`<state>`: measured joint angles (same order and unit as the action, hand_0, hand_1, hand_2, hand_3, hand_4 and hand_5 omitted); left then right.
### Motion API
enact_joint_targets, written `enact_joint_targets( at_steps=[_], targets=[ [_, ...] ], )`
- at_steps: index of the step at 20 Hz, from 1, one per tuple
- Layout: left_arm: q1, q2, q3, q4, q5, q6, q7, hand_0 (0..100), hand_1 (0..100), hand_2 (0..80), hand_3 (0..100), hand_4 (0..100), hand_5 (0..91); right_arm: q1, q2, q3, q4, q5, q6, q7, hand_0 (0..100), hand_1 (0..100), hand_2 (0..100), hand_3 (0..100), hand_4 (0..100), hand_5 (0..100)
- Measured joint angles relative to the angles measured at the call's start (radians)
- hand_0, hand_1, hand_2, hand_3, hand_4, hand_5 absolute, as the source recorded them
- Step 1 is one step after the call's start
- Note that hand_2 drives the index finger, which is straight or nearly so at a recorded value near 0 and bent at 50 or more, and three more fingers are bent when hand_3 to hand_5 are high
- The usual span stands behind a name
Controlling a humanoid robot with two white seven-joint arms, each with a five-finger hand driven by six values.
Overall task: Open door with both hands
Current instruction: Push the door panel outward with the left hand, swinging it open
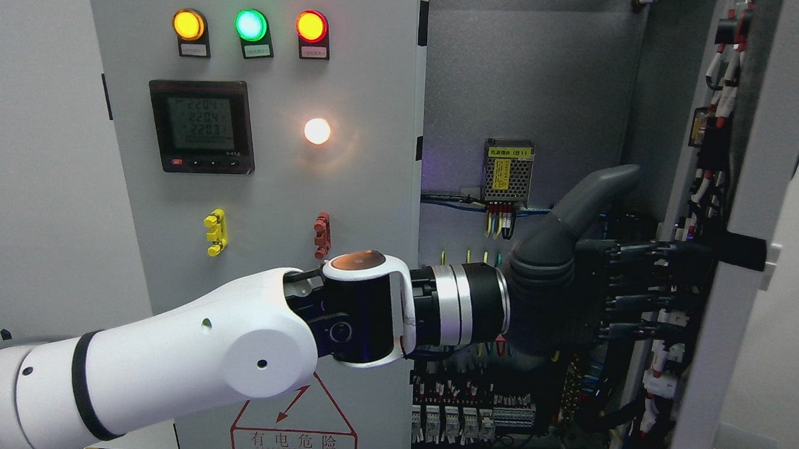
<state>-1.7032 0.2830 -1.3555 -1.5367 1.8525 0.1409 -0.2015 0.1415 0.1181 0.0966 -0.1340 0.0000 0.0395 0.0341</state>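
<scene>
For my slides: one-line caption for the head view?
Left hand pushes the right cabinet door open, exposing wiring.

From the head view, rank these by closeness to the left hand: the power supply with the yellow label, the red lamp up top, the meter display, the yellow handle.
Left hand is at the open door's inner edge, right side.
1. Power supply, just up-left inside the cabinet.
2. Red lamp, top of the closed panel.
3. Yellow handle and meter display, far left: too close to call.
</scene>
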Motion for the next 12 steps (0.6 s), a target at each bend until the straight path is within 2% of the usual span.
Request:
enact_joint_targets(
  at_steps=[12],
  targets=[
    [-0.013,-0.093,0.009,0.003,-0.008,0.0,0.001,0,0,0.0,0,3,0.0,0.001,0.0,0.0,0.0,0.0,0.0,0.0,0,0,0,0,0,0]
  ],
)
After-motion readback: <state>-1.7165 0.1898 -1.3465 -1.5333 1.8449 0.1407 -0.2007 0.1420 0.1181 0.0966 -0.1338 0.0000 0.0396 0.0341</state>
